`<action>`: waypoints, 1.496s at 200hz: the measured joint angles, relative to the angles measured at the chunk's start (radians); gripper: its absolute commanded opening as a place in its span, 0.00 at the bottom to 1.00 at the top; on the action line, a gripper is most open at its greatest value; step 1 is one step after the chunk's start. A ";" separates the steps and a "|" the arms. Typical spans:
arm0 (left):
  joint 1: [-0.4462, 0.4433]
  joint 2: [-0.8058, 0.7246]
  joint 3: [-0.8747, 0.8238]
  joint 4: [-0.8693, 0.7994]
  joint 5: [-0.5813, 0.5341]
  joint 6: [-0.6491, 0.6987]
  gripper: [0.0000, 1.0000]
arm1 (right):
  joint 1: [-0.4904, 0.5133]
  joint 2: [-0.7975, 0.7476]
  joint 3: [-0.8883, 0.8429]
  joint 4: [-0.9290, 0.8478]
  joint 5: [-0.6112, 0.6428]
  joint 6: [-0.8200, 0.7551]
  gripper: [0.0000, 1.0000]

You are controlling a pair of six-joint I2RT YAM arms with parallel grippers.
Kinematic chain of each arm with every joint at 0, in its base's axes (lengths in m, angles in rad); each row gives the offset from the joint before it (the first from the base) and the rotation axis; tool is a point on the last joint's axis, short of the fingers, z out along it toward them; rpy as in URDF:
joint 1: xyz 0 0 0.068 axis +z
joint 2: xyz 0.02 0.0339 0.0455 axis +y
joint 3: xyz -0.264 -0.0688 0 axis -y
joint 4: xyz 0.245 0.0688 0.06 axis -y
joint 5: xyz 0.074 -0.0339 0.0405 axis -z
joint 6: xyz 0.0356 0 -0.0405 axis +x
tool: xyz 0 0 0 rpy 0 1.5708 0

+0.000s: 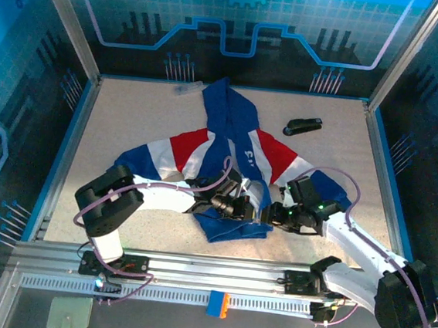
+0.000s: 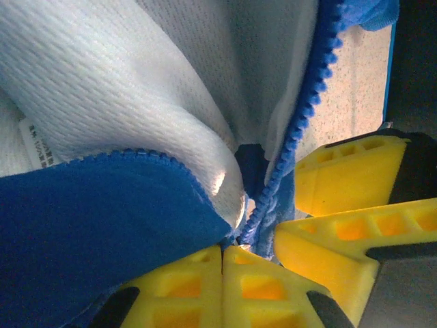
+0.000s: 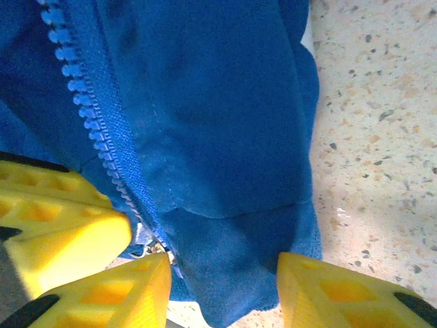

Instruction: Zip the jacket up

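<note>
Pinching jacket (image 2: 102, 225) hem, left hand (image 2: 222, 251) (right hand (image 3: 224, 263) gaping).

We see a small black stapler-like object (image 1: 302, 126) lying on the speckled tabletop (image 1: 130, 117), toward its far right. A small clear item (image 1: 186, 89) lies by the far edge. On the near metal rail (image 1: 193, 271) we note an orange-and-blue block (image 1: 218, 303).

Left arm (image 1: 161, 197) and right arm (image 1: 355, 243) meet at the hem of the jacket (image 1: 205, 143).

Speckled tabletop (image 1: 130, 117) w/ blue walls (image 1: 295, 16) (glowing)
</note>
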 measured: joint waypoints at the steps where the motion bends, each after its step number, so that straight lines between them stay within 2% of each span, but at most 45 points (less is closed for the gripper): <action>1: 0.000 0.000 0.000 0.000 0.000 0.000 0.00 | 0.000 0.001 0.000 0.001 0.000 0.001 0.42; 29: 0.000 0.004 0.000 0.005 0.000 0.000 0.00 | 0.000 0.008 -0.001 0.021 -0.015 0.005 0.33; 85: 0.000 0.004 0.000 0.008 0.000 -0.001 0.00 | 0.000 0.009 -0.001 0.031 -0.022 0.007 0.38; 131: 0.000 0.004 0.000 0.020 0.000 0.000 0.00 | 0.000 0.035 -0.002 0.050 -0.026 0.010 0.34; 156: 0.000 0.004 0.000 0.024 0.000 -0.001 0.00 | 0.000 0.037 -0.003 0.062 -0.026 0.014 0.26; 197: 0.000 0.004 -0.001 0.025 0.000 0.000 0.00 | 0.000 0.034 -0.002 0.078 -0.042 0.011 0.00; 222: 0.002 -0.010 -0.006 0.014 0.000 0.004 0.00 | 0.000 0.002 -0.001 0.079 -0.052 0.000 0.00; 244: 0.019 -0.062 -0.012 -0.027 0.000 0.035 0.00 | 0.000 -0.055 0.006 0.079 -0.060 -0.014 0.00; 299: 0.149 -0.312 -0.075 -0.103 0.003 0.134 0.00 | 0.000 -0.127 0.076 0.075 -0.072 -0.111 0.00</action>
